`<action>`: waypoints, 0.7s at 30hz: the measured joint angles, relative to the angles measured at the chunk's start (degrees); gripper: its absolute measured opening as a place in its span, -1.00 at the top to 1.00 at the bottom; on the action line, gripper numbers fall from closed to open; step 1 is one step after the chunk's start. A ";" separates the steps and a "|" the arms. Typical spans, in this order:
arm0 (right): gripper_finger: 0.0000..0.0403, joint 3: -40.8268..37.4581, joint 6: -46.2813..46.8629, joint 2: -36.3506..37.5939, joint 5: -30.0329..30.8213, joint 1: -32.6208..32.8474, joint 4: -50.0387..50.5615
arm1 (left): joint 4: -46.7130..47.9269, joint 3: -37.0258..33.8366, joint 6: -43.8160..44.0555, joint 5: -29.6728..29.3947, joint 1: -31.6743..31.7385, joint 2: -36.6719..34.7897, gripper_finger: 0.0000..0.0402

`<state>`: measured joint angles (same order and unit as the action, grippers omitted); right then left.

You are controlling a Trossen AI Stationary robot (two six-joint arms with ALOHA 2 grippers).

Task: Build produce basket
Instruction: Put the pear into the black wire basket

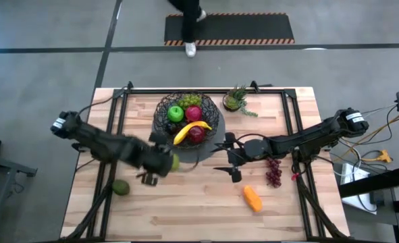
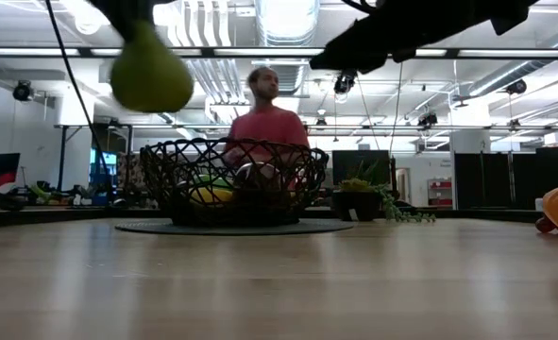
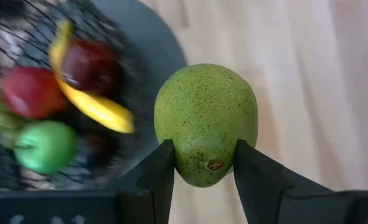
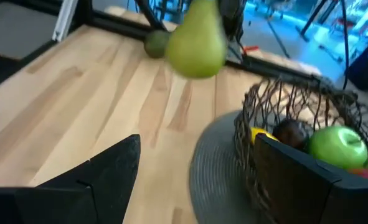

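My left gripper (image 1: 164, 164) is shut on a green pear (image 1: 175, 162) and holds it in the air just near-left of the black wire basket (image 1: 189, 118). The basket stands on its grey round base and holds a banana (image 1: 189, 130), a green apple (image 1: 176, 113), red apples and green grapes. My right gripper (image 1: 225, 156) hovers open at the basket's right side, touching nothing. A lime (image 1: 120, 187), purple grapes (image 1: 273, 172) and an orange piece (image 1: 252, 198) lie on the table. My left gripper pinches the pear's narrow end (image 3: 205, 163) between its two fingers (image 3: 160, 171), one on each side. The fingers come from above, pointing down. The pear (image 2: 151, 77) hangs below them, broad end down, lifted clear of the table.
A small potted plant (image 1: 236, 100) stands at the far edge, right of the basket. A person (image 2: 269, 118) stands beyond the table's far edge. Bare wood lies along the near edge (image 1: 185, 223) between the lime and the orange piece.
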<state>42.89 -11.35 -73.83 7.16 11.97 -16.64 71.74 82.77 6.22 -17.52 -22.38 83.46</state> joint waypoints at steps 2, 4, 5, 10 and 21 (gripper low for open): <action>-0.47 0.00 1.20 0.33 0.41 0.00 1.61 | 1.64 2.68 -5.96 0.60 3.81 -0.02 0.39; -0.47 0.00 2.14 0.64 0.48 0.00 2.78 | 3.02 4.85 -11.37 0.61 7.70 -0.04 0.39; -0.47 0.00 2.71 0.83 0.47 0.00 3.64 | 3.42 5.79 -13.97 0.66 9.74 -0.04 0.39; -0.47 0.00 4.35 1.87 0.46 0.00 6.10 | 2.62 7.65 -25.30 0.98 20.45 0.06 0.39; -0.47 0.00 4.30 2.56 0.46 0.00 7.78 | -4.79 5.39 -37.14 10.04 37.69 7.22 0.39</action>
<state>42.89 -7.05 -71.26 7.62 11.97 -8.86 66.95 88.16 -30.93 -7.47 15.31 90.68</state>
